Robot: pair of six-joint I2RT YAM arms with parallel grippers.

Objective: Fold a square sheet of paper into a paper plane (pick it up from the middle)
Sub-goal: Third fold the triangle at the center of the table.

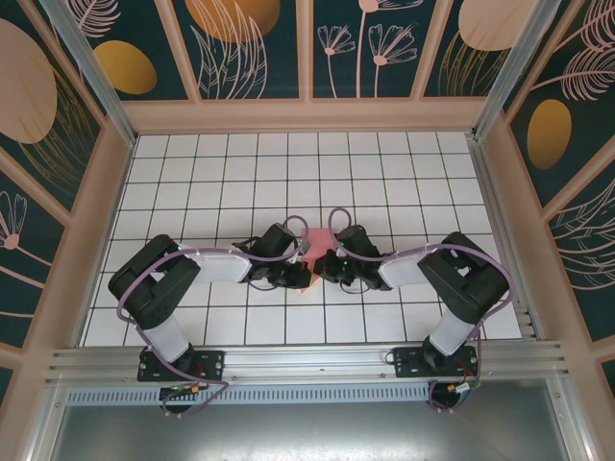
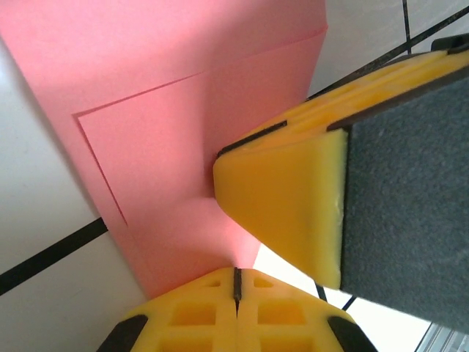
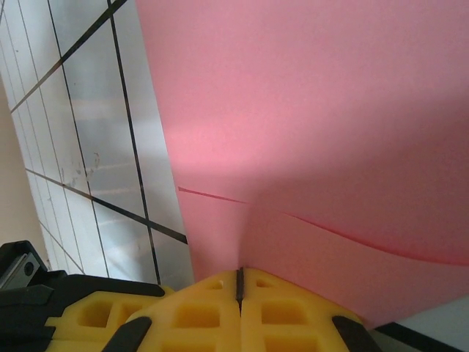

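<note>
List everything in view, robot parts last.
salmon-pink thin paper sheet: one, pink, partly folded, table centre, between the grippers
white grid-tiled table: one, white with black lines, under everything
plant-patterned wall panels: several, teal and peach, around the table
aluminium rail: one, silver, near edge
left arm, right arm: two, black, reaching to the centre
left gripper, right gripper: two, yellow fingers, each shut on the paper

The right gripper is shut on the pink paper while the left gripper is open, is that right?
No: the left gripper is shut on the paper too, as the left wrist view shows. The right gripper is shut on it.
</note>
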